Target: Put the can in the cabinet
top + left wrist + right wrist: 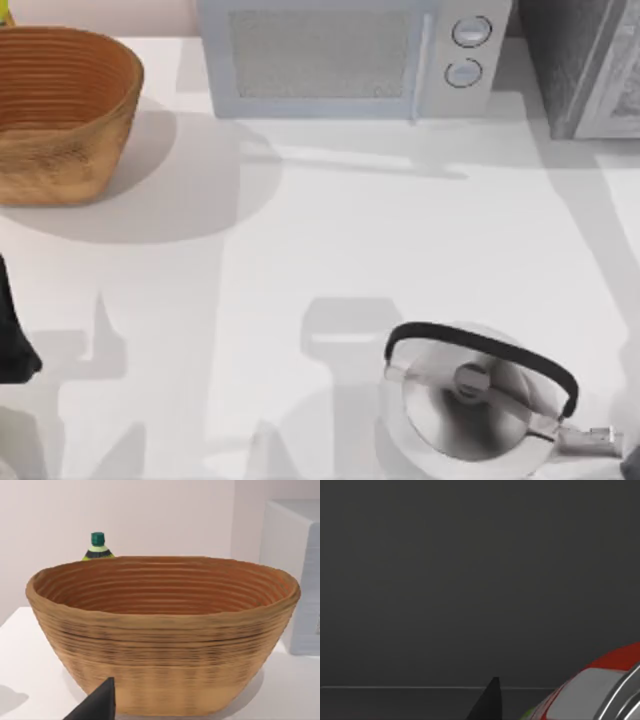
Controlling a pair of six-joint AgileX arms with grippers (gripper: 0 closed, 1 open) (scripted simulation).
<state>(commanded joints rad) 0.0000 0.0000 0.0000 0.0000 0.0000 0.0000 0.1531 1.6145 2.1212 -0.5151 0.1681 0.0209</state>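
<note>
The woven basket (60,110) sits at the table's (330,240) far left corner, and from above and from the left wrist its ribbed inside looks bare. Behind its rim, in the left wrist view, a green-capped bottle (98,546) stands upright. The microwave (350,55) stands at the back centre with its door closed. To its right, at the back right corner, is the cabinet (580,65), dark speckled side toward the microwave. A steel kettle (480,400) with a black handle stands near the front right, lid on.

The left arm (15,330) is at the left edge, facing the basket; whether its claw is spread or pressed together cannot be told. The right wrist view is dark, with the can (600,690) close to the camera at its edge, red, white and a little green, silver rim. Whether the right claw pinches it cannot be told.
</note>
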